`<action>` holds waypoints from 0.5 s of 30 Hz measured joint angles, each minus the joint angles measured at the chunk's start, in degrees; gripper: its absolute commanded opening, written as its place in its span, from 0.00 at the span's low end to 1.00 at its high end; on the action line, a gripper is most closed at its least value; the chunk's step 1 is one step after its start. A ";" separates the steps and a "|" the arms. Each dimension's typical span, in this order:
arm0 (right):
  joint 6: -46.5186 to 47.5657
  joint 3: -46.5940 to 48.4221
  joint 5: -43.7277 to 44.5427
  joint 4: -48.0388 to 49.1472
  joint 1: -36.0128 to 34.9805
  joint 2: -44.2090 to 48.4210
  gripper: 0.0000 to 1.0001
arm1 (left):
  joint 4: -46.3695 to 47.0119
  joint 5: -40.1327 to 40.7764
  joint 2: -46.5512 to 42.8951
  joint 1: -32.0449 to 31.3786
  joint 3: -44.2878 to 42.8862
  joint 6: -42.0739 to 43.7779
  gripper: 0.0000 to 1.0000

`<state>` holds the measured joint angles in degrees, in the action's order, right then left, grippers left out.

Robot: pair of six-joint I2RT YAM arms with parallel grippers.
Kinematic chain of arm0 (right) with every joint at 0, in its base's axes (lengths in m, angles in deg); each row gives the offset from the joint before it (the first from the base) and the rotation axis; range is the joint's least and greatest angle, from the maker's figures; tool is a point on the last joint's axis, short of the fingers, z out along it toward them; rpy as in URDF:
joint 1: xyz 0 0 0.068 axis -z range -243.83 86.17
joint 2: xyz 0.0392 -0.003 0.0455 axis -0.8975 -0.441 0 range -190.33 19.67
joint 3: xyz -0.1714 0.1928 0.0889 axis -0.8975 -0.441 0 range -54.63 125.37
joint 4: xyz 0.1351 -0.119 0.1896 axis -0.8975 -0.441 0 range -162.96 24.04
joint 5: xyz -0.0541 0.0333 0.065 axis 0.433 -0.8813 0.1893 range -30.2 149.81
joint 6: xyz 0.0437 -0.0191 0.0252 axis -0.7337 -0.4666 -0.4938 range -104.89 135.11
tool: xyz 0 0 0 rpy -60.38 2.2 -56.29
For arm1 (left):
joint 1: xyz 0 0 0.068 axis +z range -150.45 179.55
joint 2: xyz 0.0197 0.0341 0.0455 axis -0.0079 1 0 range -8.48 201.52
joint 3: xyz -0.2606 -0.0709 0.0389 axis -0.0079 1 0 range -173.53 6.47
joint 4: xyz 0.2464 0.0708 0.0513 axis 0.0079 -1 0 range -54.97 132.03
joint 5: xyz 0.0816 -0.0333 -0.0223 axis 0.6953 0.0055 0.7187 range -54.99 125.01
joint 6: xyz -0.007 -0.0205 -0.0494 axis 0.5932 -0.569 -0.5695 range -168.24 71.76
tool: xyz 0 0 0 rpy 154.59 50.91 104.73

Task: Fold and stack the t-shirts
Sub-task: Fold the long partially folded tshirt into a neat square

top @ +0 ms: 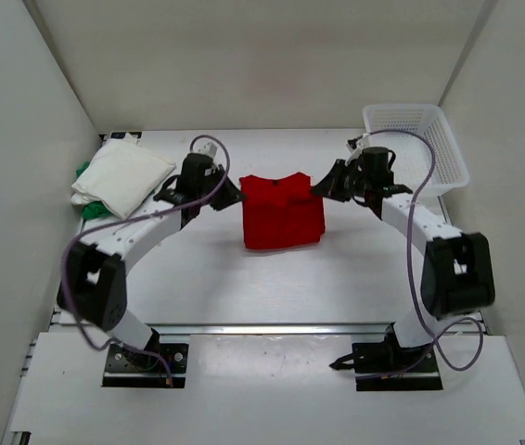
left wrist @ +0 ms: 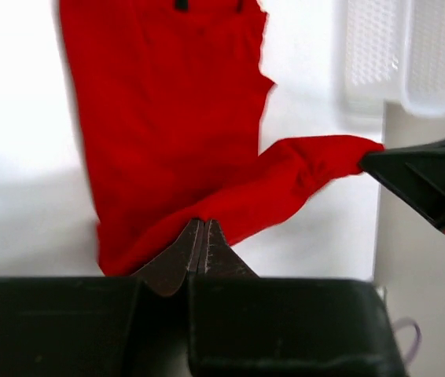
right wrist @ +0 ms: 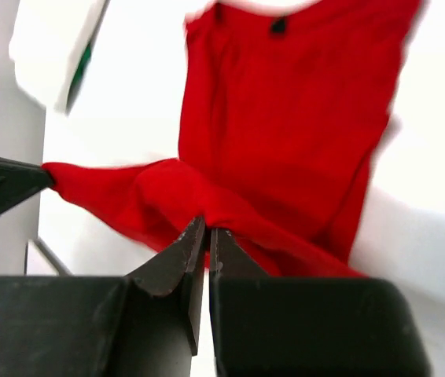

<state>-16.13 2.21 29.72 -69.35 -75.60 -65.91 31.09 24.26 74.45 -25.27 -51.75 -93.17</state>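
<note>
The red t-shirt (top: 282,215) lies partly folded at the table's middle, collar toward the back. My left gripper (top: 236,195) is shut on its left lower corner and my right gripper (top: 319,188) is shut on its right lower corner. In the left wrist view the shut tips (left wrist: 199,225) pinch a red fold (left wrist: 285,177) that stretches across to the other gripper (left wrist: 423,177). In the right wrist view the tips (right wrist: 207,226) bite the red cloth (right wrist: 285,118) the same way. A folded white t-shirt (top: 121,175) rests on a green t-shirt (top: 83,171) at the back left.
A white mesh basket (top: 402,109) stands at the back right corner, close behind my right arm, and shows in the left wrist view as the basket (left wrist: 372,47). White walls close in the table on three sides. The folded white shirt (right wrist: 53,39) shows past the red one.
</note>
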 measured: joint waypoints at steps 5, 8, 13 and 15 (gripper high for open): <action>0.17 13.38 -2.71 1.57 3.10 -15.41 0.00 | -0.13 2.54 17.57 1.97 -16.24 1.20 0.00; 0.20 23.52 -5.40 0.35 4.66 -25.42 0.00 | -0.90 2.95 26.16 3.93 -24.06 1.20 0.00; 1.16 46.25 -8.63 -5.11 5.49 -43.39 0.01 | -1.07 3.58 35.71 7.78 -29.59 0.48 0.00; 1.07 55.19 -9.90 -8.28 5.40 -49.72 0.09 | -0.76 3.72 37.35 9.09 -29.75 0.02 0.05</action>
<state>-15.06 57.40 19.82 -77.64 -70.21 -115.63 30.33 27.98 111.81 -16.18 -81.50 -93.15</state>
